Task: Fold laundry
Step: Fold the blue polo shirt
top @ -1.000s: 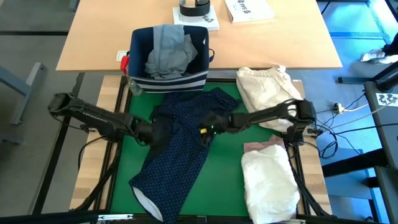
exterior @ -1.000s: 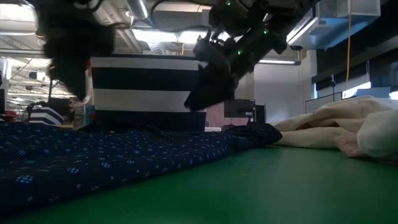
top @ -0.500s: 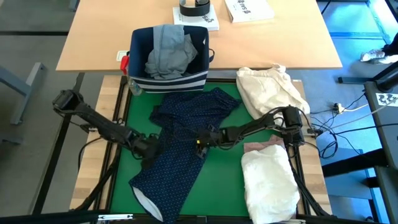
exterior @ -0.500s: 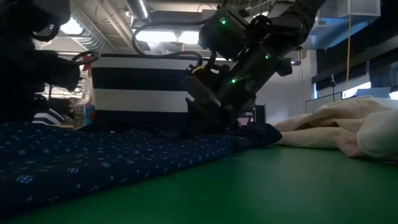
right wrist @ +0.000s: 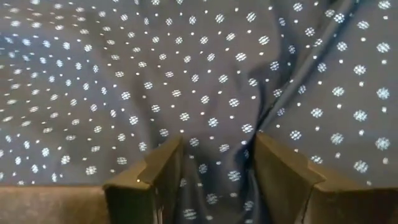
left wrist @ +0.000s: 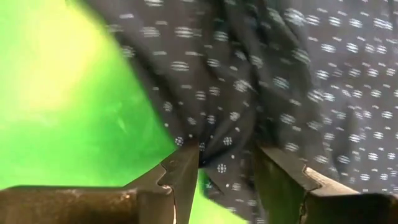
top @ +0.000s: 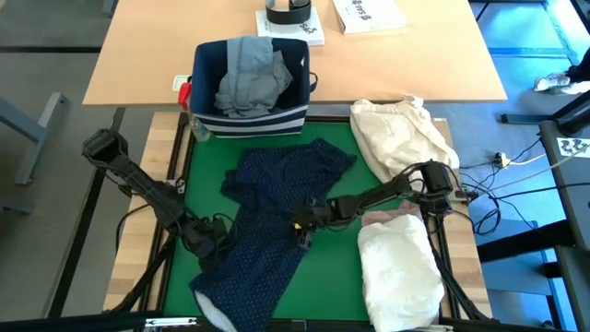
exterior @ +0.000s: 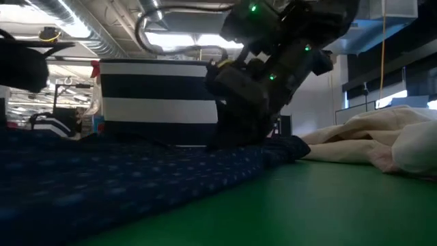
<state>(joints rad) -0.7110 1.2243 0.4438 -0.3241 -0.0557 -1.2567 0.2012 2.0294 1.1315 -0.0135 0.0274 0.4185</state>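
Observation:
The navy white-dotted shirt (top: 267, 217) lies spread on the green mat (top: 332, 277), running slantwise from the far middle to the near left corner. My left gripper (top: 207, 242) is low at the shirt's left edge; in its wrist view the open gripper (left wrist: 227, 171) straddles that edge. My right gripper (top: 304, 224) is down at the shirt's right edge (exterior: 239, 133), open, with a ridge of dotted cloth (right wrist: 217, 155) between its fingers. The grey jeans (top: 249, 74) sit in the bin. The white shirt (top: 396, 272) and pink top (top: 392, 219) lie at the near right. My left gripper's open fingers (left wrist: 186, 168) stand on either side of the shirt's left edge (left wrist: 217, 168), coming from above; I cannot tell whether they touch the cloth. My right gripper's open fingers (right wrist: 165, 165) come down from above onto the shirt near its right edge, a raised fold (right wrist: 249, 134) between them. The shirt lies flat on the mat.
The navy striped bin (top: 249, 115) stands at the mat's far edge. A cream-beige bundle (top: 401, 129) lies at the far right. Bare green mat shows between the dotted shirt and the white shirt. A wooden table (top: 138, 55) with books lies beyond.
Both grippers have moved toward the near edge and come down onto the shirt: the left one also toward the left, reaching the shirt's left edge, the right one to its right edge. The shirt's far part now lies flatter and wider.

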